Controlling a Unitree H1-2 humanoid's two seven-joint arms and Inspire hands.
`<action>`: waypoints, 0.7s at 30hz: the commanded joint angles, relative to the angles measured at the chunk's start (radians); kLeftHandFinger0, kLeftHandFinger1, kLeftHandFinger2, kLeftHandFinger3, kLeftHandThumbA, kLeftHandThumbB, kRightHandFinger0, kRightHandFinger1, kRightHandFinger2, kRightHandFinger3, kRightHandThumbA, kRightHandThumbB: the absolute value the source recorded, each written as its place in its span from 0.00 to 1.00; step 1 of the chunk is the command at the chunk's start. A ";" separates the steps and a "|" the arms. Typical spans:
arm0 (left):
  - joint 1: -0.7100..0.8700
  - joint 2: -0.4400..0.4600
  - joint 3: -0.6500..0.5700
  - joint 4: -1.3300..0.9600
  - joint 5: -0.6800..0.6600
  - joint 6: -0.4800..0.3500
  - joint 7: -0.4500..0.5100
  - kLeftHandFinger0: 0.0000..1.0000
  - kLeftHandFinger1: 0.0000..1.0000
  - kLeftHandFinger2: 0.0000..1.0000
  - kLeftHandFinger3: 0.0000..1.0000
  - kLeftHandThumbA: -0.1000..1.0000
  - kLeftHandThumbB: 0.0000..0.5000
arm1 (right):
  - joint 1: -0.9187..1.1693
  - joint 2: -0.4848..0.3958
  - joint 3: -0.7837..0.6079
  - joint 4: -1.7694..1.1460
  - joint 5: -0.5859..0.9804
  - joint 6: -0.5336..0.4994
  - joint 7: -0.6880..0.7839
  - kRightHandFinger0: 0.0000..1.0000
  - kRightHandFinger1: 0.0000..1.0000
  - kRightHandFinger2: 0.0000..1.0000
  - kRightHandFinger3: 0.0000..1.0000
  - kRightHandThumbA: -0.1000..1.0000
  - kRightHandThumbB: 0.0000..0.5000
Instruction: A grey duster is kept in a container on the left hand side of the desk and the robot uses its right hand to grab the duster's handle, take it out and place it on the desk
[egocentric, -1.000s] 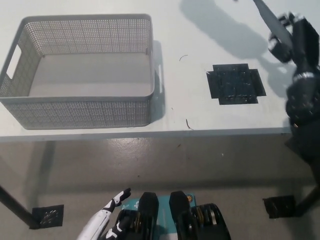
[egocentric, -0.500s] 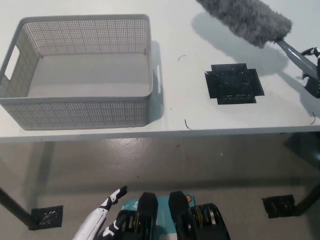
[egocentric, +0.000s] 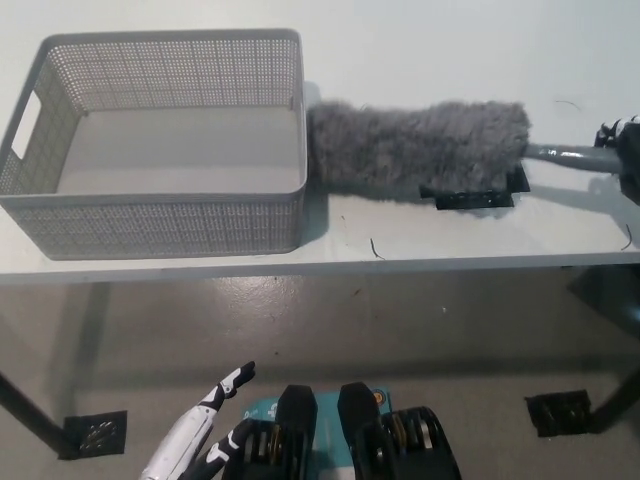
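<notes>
The grey fluffy duster (egocentric: 415, 147) is held just above the white desk (egocentric: 420, 40), its head just right of the grey mesh container (egocentric: 150, 225) and covering most of a black cross-shaped mark (egocentric: 478, 192). Its grey handle (egocentric: 562, 154) runs right to my black right hand (egocentric: 626, 150), which sits at the picture's right edge and is shut on the handle's end. The container holds nothing. My white left hand (egocentric: 195, 435) hangs low at the bottom left, below the desk, with its fingers apart.
The desk's front edge (egocentric: 300, 268) crosses the picture below the container. Beneath it is grey floor with a black plate (egocentric: 97, 432) at the lower left and another (egocentric: 560, 410) at the lower right.
The duster has come down from the upper right and is now held just above the desk, its head swung left against the container's side. My right hand lowered with the handle.
</notes>
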 joint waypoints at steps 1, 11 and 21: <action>-0.018 0.019 0.008 -0.041 -0.006 -0.001 -0.006 1.00 1.00 1.00 1.00 1.00 0.28 | -0.051 -0.043 0.010 -0.050 -0.079 0.016 0.013 0.36 0.55 0.70 0.74 0.48 0.62; -0.021 0.017 0.012 -0.041 -0.009 0.005 -0.005 1.00 1.00 1.00 1.00 1.00 0.31 | -0.070 -0.043 -0.058 -0.247 0.112 0.340 0.646 1.00 1.00 1.00 1.00 0.77 1.00; -0.010 0.011 0.014 -0.039 -0.005 -0.009 0.008 1.00 1.00 1.00 1.00 1.00 0.29 | -0.265 -0.166 -0.181 -0.313 0.433 0.591 1.132 1.00 1.00 1.00 1.00 0.69 0.99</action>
